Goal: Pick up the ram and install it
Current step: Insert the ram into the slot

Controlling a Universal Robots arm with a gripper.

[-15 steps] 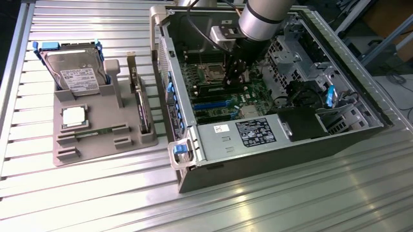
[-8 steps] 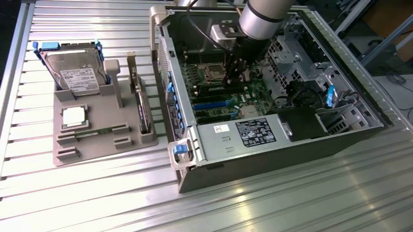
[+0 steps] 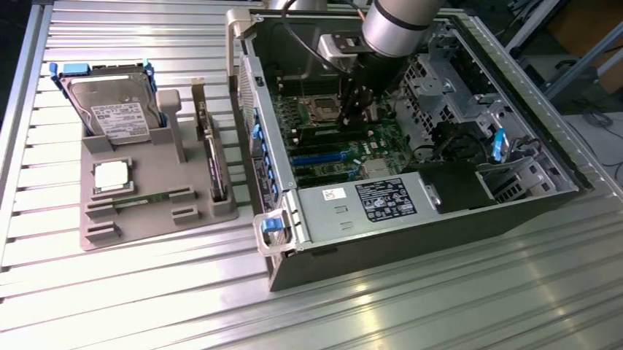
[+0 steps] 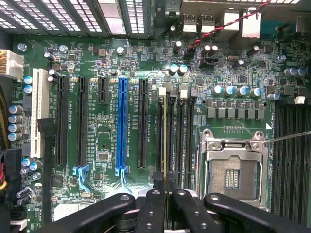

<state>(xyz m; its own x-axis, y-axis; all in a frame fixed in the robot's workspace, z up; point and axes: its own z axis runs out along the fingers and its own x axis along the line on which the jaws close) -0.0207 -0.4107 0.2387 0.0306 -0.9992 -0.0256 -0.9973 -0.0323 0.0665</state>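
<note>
And here the arm is deep inside the open computer case [image 3: 389, 240], which lies on its side on the ribbed metal table [image 3: 438, 306], with the gripper [image 3: 357, 109] hanging over the green motherboard [image 3: 336, 149]. From the wrist it's a lovely clear look: the gripper [image 4: 166, 194] has its two inner black fingers [image 4: 151, 211] pinched tight on the ram [image 4: 165, 145], one on each flat face. The stick is seen edge-on, a thin pale line running away from the fingertips straight along the bank of dark memory slots [image 4: 177, 131]. It lines up with one slot there, between the blue expansion slot [image 4: 121, 121] on one side and the empty processor socket [image 4: 232, 170] with its silver frame on the other. Whether the stick's lower edge is touching the slot or just above it, I can't tell from this angle. Over on the exterior view's left, well apart from the case, sits the grey tray [image 3: 156, 230]: a hard drive [image 3: 117, 113] propped upright at its far end, a square silver processor chip [image 3: 110, 176] lying flat, a dark expansion card [image 3: 209, 146] standing on edge along the side nearest the case, and another narrow green stick [image 3: 146, 198] resting in a groove just beside the chip.
</note>
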